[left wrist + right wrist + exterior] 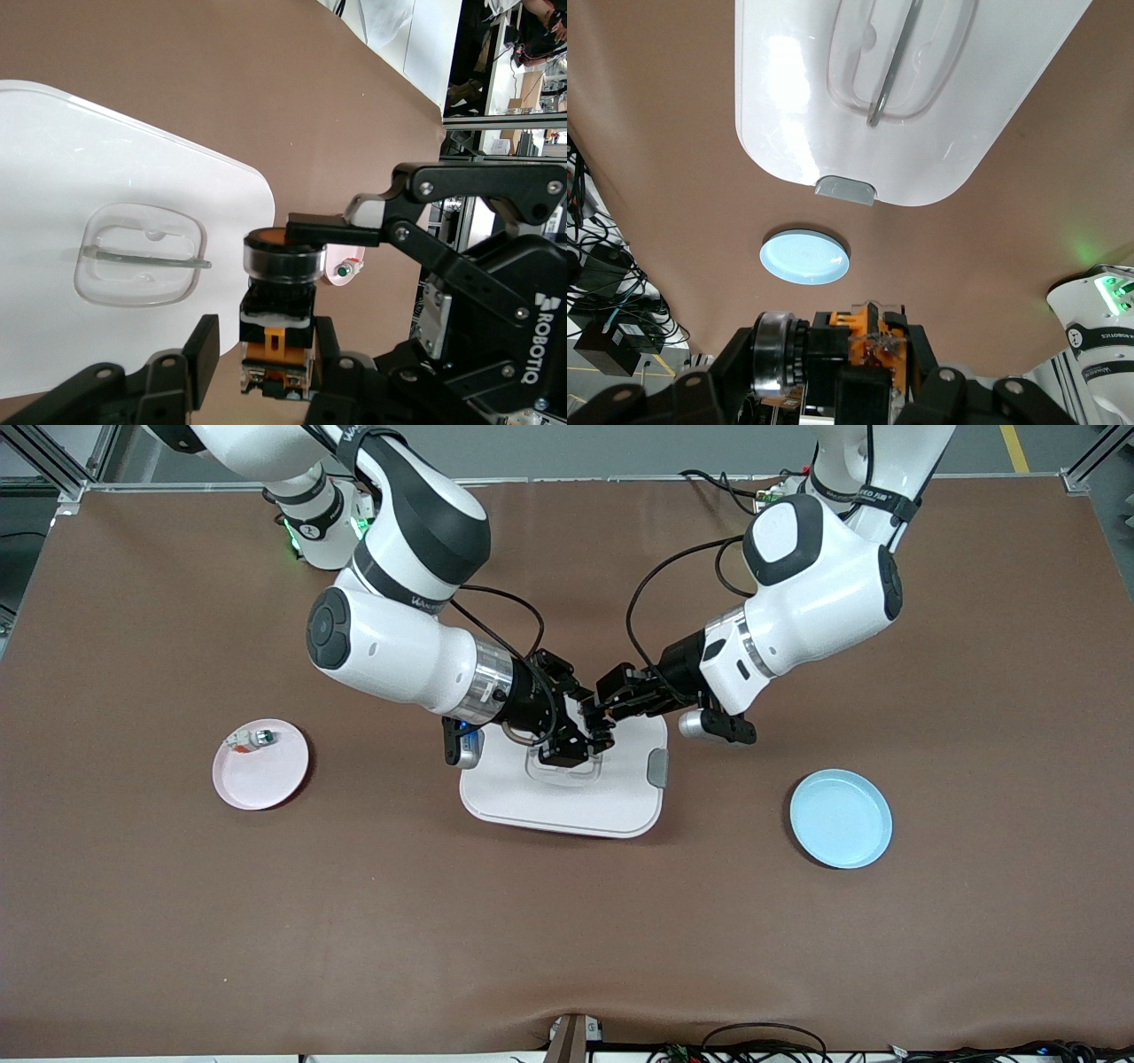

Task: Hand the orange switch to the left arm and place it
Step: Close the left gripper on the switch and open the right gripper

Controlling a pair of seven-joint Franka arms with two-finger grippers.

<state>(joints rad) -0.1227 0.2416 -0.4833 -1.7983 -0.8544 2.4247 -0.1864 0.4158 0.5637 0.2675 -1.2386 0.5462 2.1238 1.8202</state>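
Big white box [567,797] sits mid-bench, with both end effectors meeting above it. The right end effector [592,731] is clamped on the orange switch [279,332], so it's up in the air over the lid. Can't tell about the left end effector [607,701] around the switch body.

A robotics lab, probably: a brown-covered table [177,921] framed by aluminium rails [53,460], loose cables [753,1041] along its edge, and a taped floor line [1014,447].
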